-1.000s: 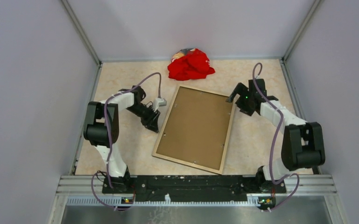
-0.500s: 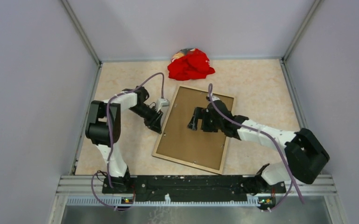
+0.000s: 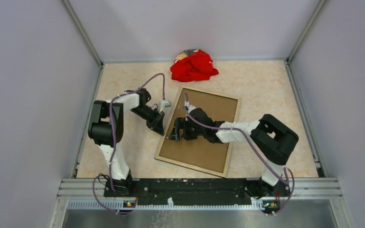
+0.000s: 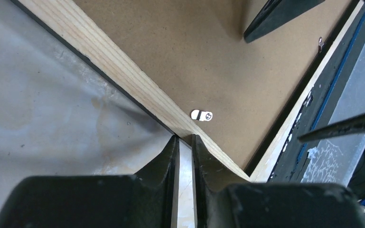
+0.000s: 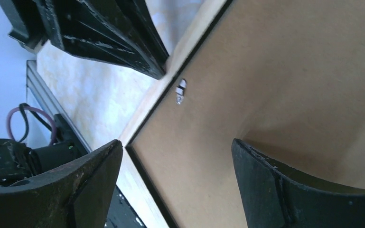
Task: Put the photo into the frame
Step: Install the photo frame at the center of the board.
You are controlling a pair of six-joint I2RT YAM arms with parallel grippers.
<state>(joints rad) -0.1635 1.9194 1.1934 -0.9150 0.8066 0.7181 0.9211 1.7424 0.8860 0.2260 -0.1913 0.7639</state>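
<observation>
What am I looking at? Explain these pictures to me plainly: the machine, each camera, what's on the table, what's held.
Two robot arms are bolted at the table's near edge, each ending in a two-finger gripper. The wide picture comes from a fixed camera above. The other two come from cameras on the wrists. On the table lies a picture frame, back up, with a brown backing board inside it and small metal clips at the rim. A red cloth sits at the far side. The left gripper, nearly shut, has its tips at the frame's wooden edge. The right gripper is open over the board. Neither holds anything. No photo is visible.
</observation>
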